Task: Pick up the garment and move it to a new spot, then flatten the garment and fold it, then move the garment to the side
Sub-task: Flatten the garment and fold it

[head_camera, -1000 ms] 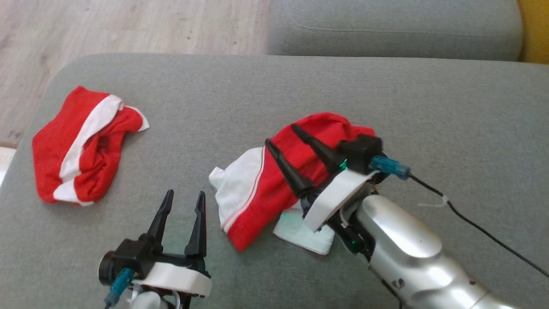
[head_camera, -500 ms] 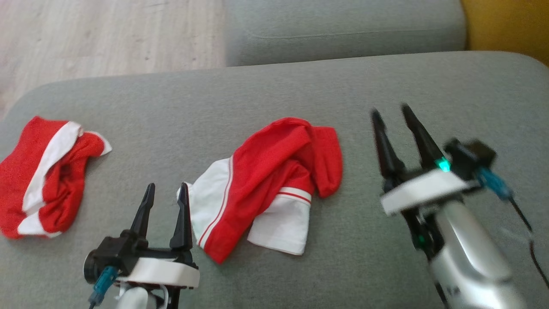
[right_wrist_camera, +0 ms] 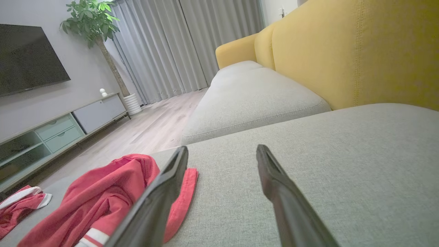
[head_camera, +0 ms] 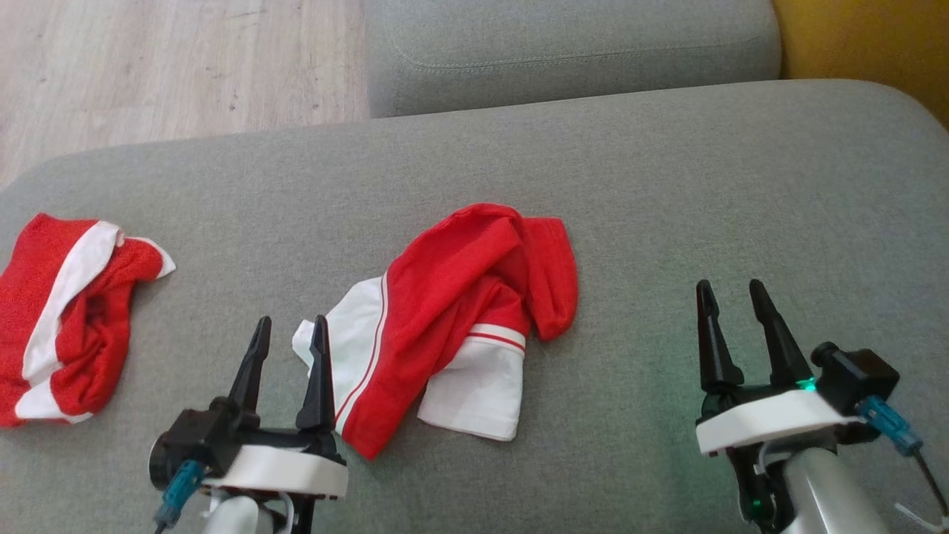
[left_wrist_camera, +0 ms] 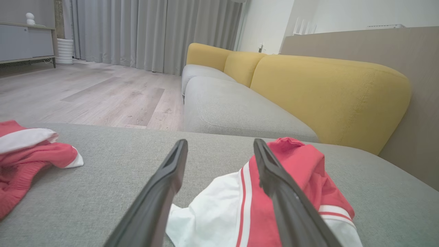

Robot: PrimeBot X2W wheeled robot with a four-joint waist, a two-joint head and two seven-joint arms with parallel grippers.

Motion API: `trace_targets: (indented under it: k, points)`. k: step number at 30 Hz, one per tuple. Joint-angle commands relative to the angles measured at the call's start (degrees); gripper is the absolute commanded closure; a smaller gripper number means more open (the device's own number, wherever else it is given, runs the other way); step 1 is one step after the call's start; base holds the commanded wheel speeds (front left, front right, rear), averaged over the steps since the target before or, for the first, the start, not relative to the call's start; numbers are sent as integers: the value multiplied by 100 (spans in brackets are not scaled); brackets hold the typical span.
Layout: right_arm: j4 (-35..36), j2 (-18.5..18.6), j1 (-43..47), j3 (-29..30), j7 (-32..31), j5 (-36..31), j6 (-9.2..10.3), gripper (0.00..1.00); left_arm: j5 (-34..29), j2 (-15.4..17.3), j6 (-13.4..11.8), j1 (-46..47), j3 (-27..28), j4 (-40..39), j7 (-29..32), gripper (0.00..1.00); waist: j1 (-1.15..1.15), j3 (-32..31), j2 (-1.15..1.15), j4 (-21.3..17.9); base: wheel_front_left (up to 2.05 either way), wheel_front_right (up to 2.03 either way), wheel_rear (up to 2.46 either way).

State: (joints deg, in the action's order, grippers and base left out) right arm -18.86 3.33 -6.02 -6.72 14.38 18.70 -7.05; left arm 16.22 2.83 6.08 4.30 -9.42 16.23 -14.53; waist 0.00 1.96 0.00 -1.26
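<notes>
A crumpled red and white garment (head_camera: 452, 326) lies in the middle of the grey sofa cushion (head_camera: 667, 193). My left gripper (head_camera: 291, 325) stands open at the lower left, its right finger just beside the garment's white edge, nothing between its fingers. My right gripper (head_camera: 729, 288) stands open at the lower right, well clear of the garment. In the left wrist view the garment (left_wrist_camera: 301, 178) lies under and past the right finger of the open left gripper (left_wrist_camera: 219, 144). In the right wrist view the garment (right_wrist_camera: 103, 195) lies to the left of the open right gripper (right_wrist_camera: 223, 149).
A second red and white garment (head_camera: 67, 319) lies bunched at the cushion's left end. Beyond the cushion are another grey seat (head_camera: 571, 52), a yellow backrest (right_wrist_camera: 343, 51) on the right and wooden floor (head_camera: 148, 67) on the left. A black cable (head_camera: 919, 460) trails from the right wrist.
My right gripper has pulled off the garment and swung to the right and back, staying open. The garment lies uncovered. The camera has shifted right; the left gripper has hardly moved.
</notes>
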Motion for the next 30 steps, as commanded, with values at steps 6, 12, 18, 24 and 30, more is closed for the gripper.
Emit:
trace_targets:
  k: [6,12,18,24,30]
  points:
    - [170,-42,-346,-58,62,-261,-44,0,31,5,44,289,9,-216,-47,0,0,210,0,208,0,0,0]
    - [-277,85,-833,-270,22,-418,-44,0,73,5,49,431,-94,-197,-47,0,0,488,0,499,0,0,0]
    - [-1164,280,-1811,-438,-554,-267,-44,0,204,5,34,585,-248,-171,-47,0,0,798,0,852,0,0,0]
    - [-2227,467,-2673,-701,-1376,51,-44,0,329,5,1,721,-503,-151,-47,0,0,1027,0,1212,0,0,0]
    - [-3114,647,-3242,-1044,-1944,287,-44,0,394,5,-42,783,-635,-142,-47,0,0,1151,0,1430,0,0,0]
